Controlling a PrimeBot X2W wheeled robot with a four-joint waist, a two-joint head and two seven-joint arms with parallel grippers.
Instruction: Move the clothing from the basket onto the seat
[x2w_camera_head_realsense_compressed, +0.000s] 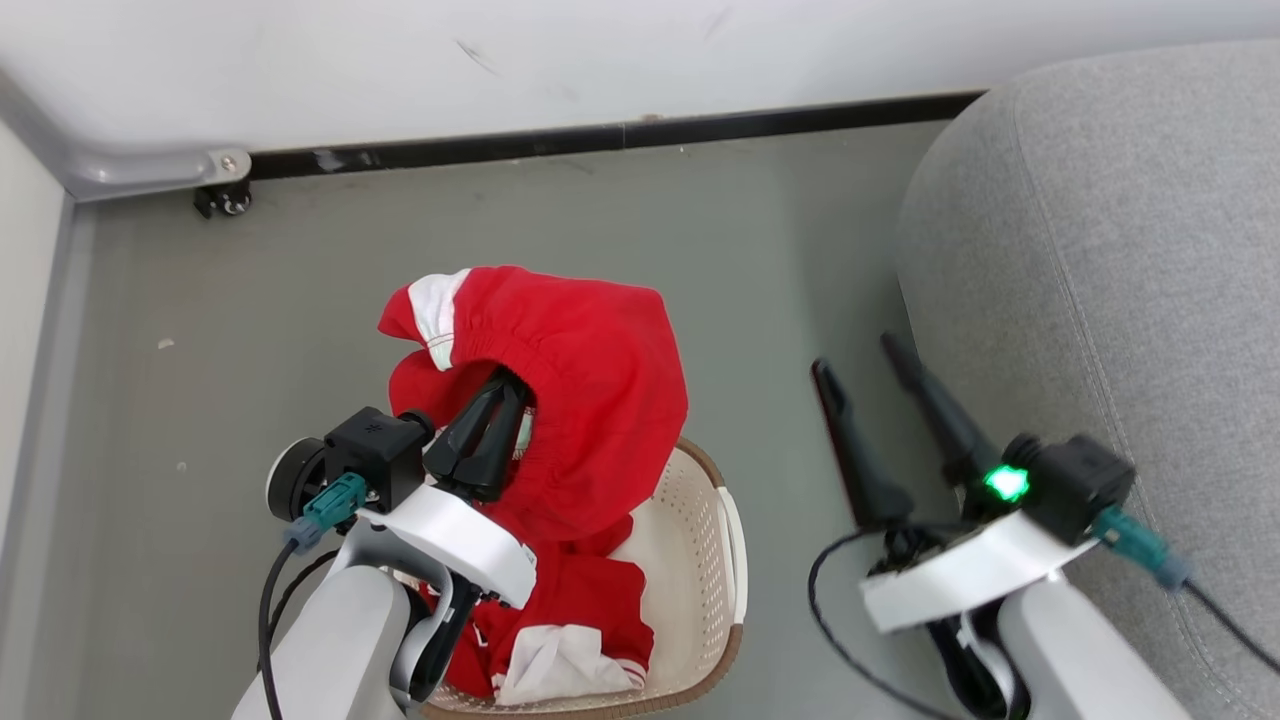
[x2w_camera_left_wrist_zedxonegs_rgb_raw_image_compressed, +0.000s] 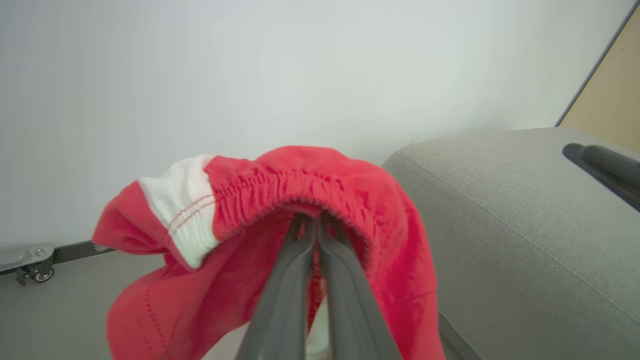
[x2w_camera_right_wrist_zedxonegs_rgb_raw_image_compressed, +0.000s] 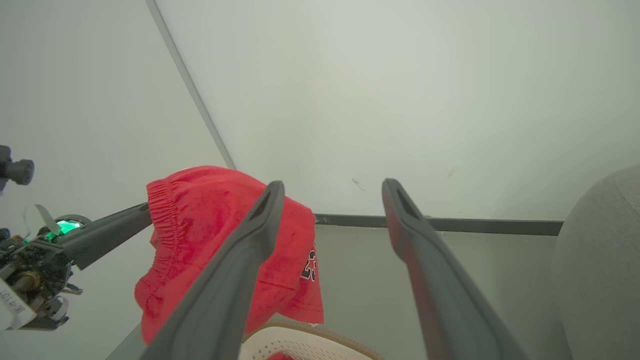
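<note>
- While the head view looks down on the whole scene at once, it gives the fullest look at the basket (x2w_camera_head_realsense_compressed: 735, 560): cream perforated plastic with a brown woven-look rim, standing on the floor (x2w_camera_head_realsense_compressed: 780, 250) and holding more red clothing (x2w_camera_head_realsense_compressed: 590, 600) with a crumpled white patch.
- The left gripper (x2w_camera_head_realsense_compressed: 512, 388) has its two dark fingers pressed together on the gathered elastic waistband of one red garment (x2w_camera_head_realsense_compressed: 600, 370), which hangs in the air above the basket, draped over the fingertips like a hood.
- The left wrist view shows the pinch most plainly. The puckered hem bunches right at the fingertips, and a white ribbed band (x2w_camera_left_wrist_zedxonegs_rgb_raw_image_compressed: 185, 210) with red stitching folds off to one side. The jersey looks soft and slightly fuzzy.
- The right wrist view shows the garment's other side, where black-and-white lettering (x2w_camera_right_wrist_zedxonegs_rgb_raw_image_compressed: 308, 265) sits near the hem, with a curve of the basket's rim below it.
- The right gripper (x2w_camera_head_realsense_compressed: 856, 355) has its fingers spread wide in open air between the basket and the seat (x2w_camera_head_realsense_compressed: 1120, 250), with a green light (x2w_camera_head_realsense_compressed: 1005, 483) glowing at its base.
- The seat is grey woven upholstery with a rounded edge and a stitched seam, on the robot's right of the basket and apart from it.
- The floor is smooth grey-green with a few small specks. A black baseboard (x2w_camera_head_realsense_compressed: 620, 133) runs along a plain white wall (x2w_camera_head_realsense_compressed: 500, 50), and a small caster (x2w_camera_head_realsense_compressed: 225, 198) sits under a grey metal bracket at the corner.
</note>
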